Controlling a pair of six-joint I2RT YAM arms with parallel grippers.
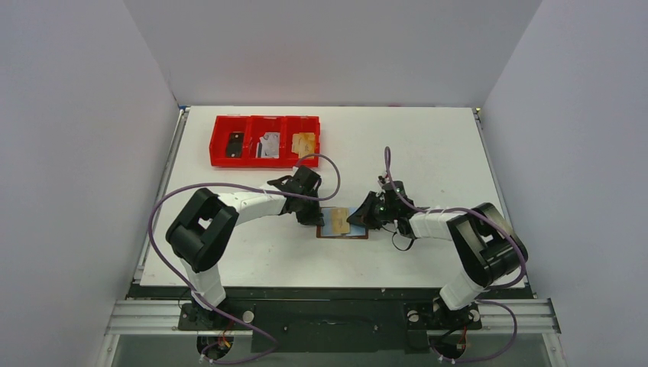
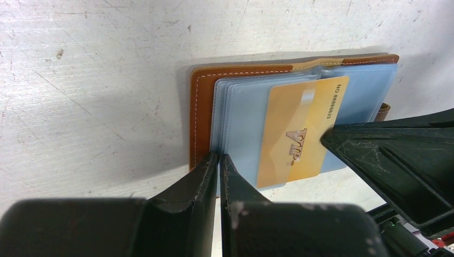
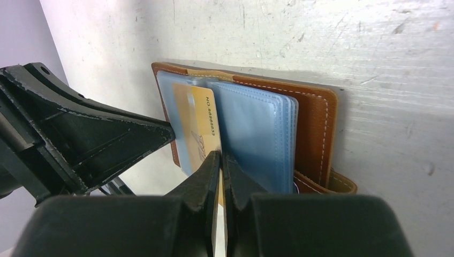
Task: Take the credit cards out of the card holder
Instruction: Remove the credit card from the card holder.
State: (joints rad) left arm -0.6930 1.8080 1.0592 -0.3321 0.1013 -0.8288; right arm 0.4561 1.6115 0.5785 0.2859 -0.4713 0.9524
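Both arms reach inward over the white bench [image 1: 428, 145] and meet at the card holder [image 1: 356, 230], which lies open and flat near the middle, closer to the arms than the red tray [image 1: 264, 161]. The left arm is bent at the elbow, its forearm running toward the centre, and the left hand [image 1: 315, 219] is angled down onto the holder's left edge. The right arm mirrors it from the other side, with the right hand [image 1: 357, 218] tipped low over the holder's right half.

In the left wrist view, the left hand's fingers [image 2: 201, 182] are pinched to a thin slit at the near edge of the grey-blue pocket leaves, with a sliver of pocket between them. The brown leather cover lies flat beneath.

A gold credit card [image 2: 297, 134] marked VIP sticks partway out of a pocket, skewed across the leaves. In the right wrist view, the right hand's fingers [image 3: 206, 179] are closed narrow on the card's near edge, and yellow shows in the slit between them.

The tray's middle and right compartments hold a silver card [image 1: 268, 144] and an orange card [image 1: 303, 143].
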